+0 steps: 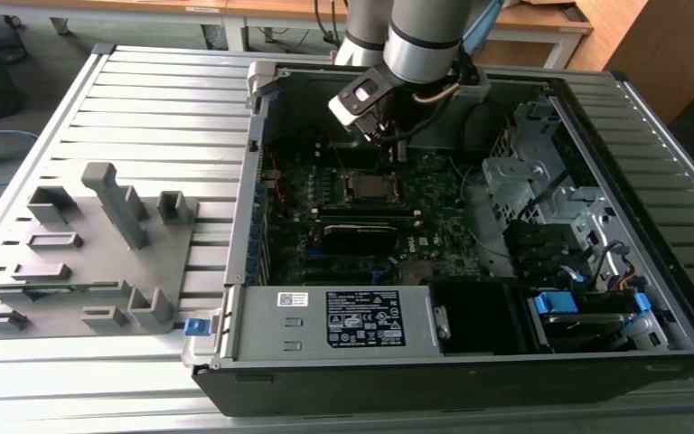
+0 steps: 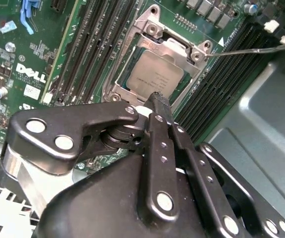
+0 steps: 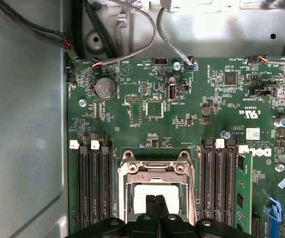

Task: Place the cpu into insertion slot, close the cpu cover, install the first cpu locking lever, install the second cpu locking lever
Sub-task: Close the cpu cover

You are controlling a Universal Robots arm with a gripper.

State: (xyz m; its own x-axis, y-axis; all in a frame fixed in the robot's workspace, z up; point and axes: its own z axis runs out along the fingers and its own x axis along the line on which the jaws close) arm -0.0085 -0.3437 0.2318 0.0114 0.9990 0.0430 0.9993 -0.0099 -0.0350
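Setup: A computer case (image 1: 444,384) lies open on the slatted table (image 1: 142,99), nearer the edge at the exterior view's right. The arm reaches down into it over the motherboard (image 3: 182,114).
Insertion slot: The insertion slot (image 1: 352,186) sits near the middle of the motherboard, between two banks of long memory slots (image 3: 90,188). It is well apart from the power supply box (image 1: 335,321) at the case's near wall.
Cpu position: The cpu (image 2: 154,77) lies flat and square inside the insertion slot, silver top facing up. Placement reads as done.
Cpu cover: The cpu cover (image 2: 167,43) appears folded down over the chip, whose top shows through the cover's window. Closing reads as done or nearly done; whether it is fully seated cannot be told.
Locking lever: One thin locking lever (image 2: 251,49) stands out from the socket corner across the neighbouring memory slots. It looks unlatched, so that step is judged not yet done.
Other lever: Its state cannot be made out.
Tool state: The tool (image 2: 157,99) has its two fingers pressed together and nothing held between them.
Tool position: In both wrist views the tip of the tool (image 3: 156,201) is at the edge of the cover's window, just over the cpu. Whether it presses on the metal or hovers just above cannot be told.
Progress: By judgement, roughly the first half is complete, and both lever steps appear to remain.
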